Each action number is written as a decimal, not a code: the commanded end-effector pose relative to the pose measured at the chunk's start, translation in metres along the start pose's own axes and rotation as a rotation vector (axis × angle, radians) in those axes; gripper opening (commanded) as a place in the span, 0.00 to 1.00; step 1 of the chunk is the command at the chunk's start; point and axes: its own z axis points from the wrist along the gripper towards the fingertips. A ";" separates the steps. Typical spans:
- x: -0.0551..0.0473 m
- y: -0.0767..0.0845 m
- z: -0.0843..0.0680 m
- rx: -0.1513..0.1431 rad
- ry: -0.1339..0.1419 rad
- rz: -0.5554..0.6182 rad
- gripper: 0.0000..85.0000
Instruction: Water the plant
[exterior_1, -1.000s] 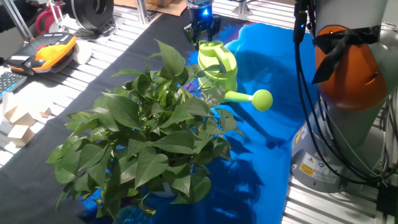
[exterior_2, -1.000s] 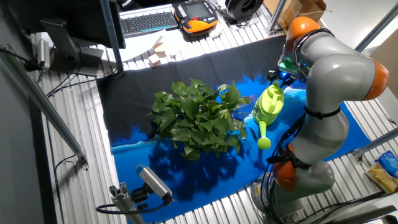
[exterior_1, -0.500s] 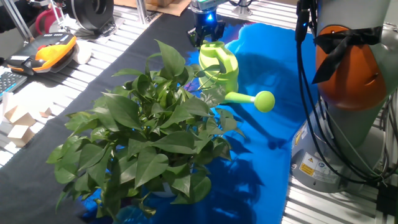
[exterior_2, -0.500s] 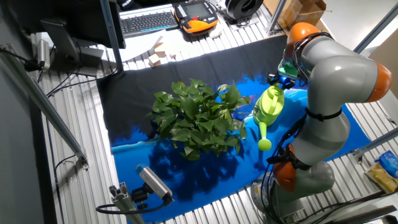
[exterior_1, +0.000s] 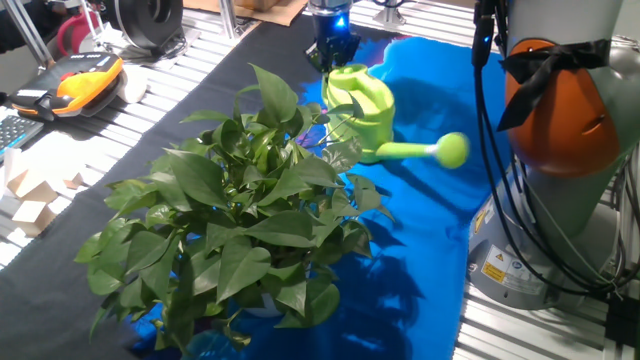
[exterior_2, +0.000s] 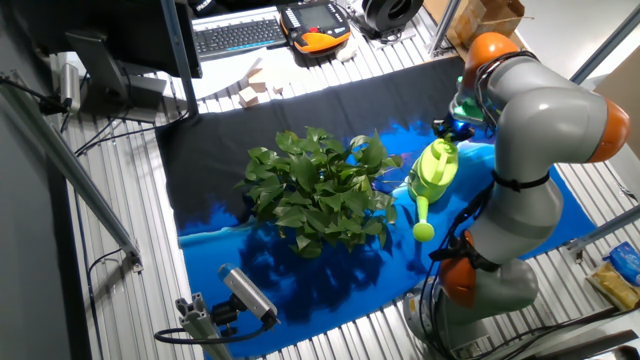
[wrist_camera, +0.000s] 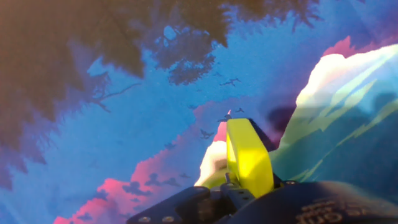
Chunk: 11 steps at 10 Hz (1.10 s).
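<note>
The plant (exterior_1: 240, 210) is a big bushy pot plant with broad green leaves; it stands on the blue cloth and also shows in the other fixed view (exterior_2: 320, 190). The lime-green watering can (exterior_1: 365, 110) is just right of it, and its round spout head (exterior_1: 452, 150) points right, away from the plant. My gripper (exterior_1: 333, 45) is at the can's far side, shut on its handle (wrist_camera: 247, 155). In the other fixed view the gripper (exterior_2: 455, 128) sits above the can (exterior_2: 435, 170). The can's base is hidden by leaves.
My arm's orange and grey base (exterior_1: 560, 130) stands close to the right of the can. An orange teach pendant (exterior_1: 85, 80) and wooden blocks (exterior_1: 30, 195) lie at the left. A keyboard (exterior_2: 240, 35) is at the back; a small camera (exterior_2: 245, 295) stands in front.
The gripper has closed in on the can's handle. The can has shifted to the right and its spout head has swung further right.
</note>
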 end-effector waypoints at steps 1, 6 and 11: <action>-0.001 0.000 -0.001 -0.003 0.004 -0.009 0.00; -0.028 -0.002 -0.035 -0.054 0.040 0.039 0.00; -0.039 -0.006 -0.080 -0.035 0.044 0.150 0.00</action>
